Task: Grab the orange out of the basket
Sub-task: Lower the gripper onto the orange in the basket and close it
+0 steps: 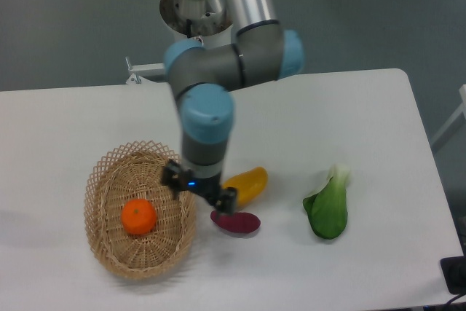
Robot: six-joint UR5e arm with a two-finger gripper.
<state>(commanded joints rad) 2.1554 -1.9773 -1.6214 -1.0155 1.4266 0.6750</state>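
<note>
Hovering over the basket point(109, 172) rim, gripper point(199, 189) points down, empty.

We see a woven wicker basket point(109, 180), tan and rough with an open lattice rim, holding an orange point(138, 217) with smooth, faintly glossy skin. The table point(65, 121) looks smooth, matt white. The arm point(240, 5) shows brushed metal tubing with matt plastic-looking blue caps.

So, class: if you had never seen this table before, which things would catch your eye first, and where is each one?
First the grey-and-blue robot arm, its gripper hanging over the right rim of the wicker basket at the left. Next the bright orange lying inside that basket. Then the fruit and greens: a yellow mango and purple sweet potato mid-table, and a green bok choy to the right.
</note>
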